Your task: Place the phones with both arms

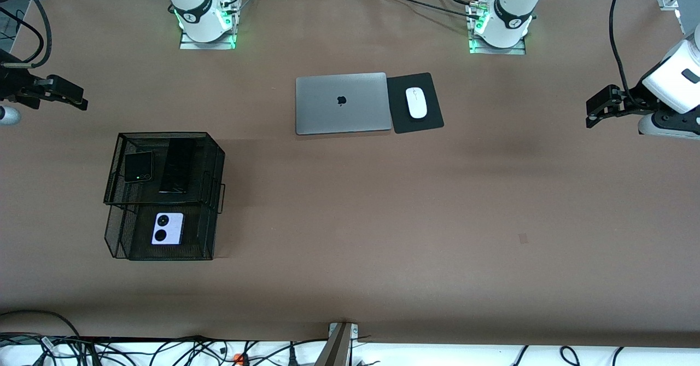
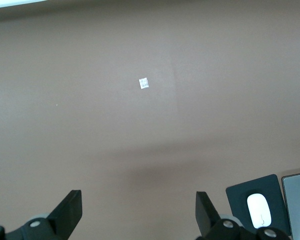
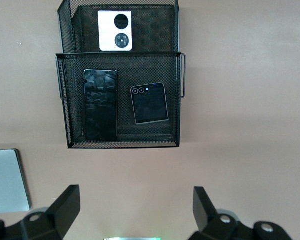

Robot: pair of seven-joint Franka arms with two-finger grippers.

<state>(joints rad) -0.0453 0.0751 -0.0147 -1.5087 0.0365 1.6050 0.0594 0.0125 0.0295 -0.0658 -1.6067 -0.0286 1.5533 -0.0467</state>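
A black mesh two-tier tray point(image 1: 216, 152) stands toward the right arm's end of the table. Its upper tier holds a small black flip phone point(image 1: 137, 167) beside a long black slab phone point(image 1: 177, 165). A lilac-white flip phone point(image 1: 167, 228) with two black circles lies in the lower tier, nearer the front camera. The right wrist view shows the same tray point(image 3: 120, 145), slab phone point(image 3: 100, 104), black flip phone point(image 3: 149, 103) and white flip phone point(image 3: 115, 30). My right gripper point(image 1: 76, 99) point(image 3: 136, 205) hangs open and empty over the table's edge at its end. My left gripper point(image 1: 590, 114) point(image 2: 139, 210) hangs open and empty over bare table at the other end.
A closed grey laptop point(image 1: 342, 103) lies mid-table near the arms' bases, with a white mouse point(image 1: 416, 103) on a black pad point(image 1: 432, 120) beside it. The left wrist view catches the mouse point(image 2: 257, 210), the laptop's corner point(image 2: 297, 200) and a small white tag point(image 2: 144, 83).
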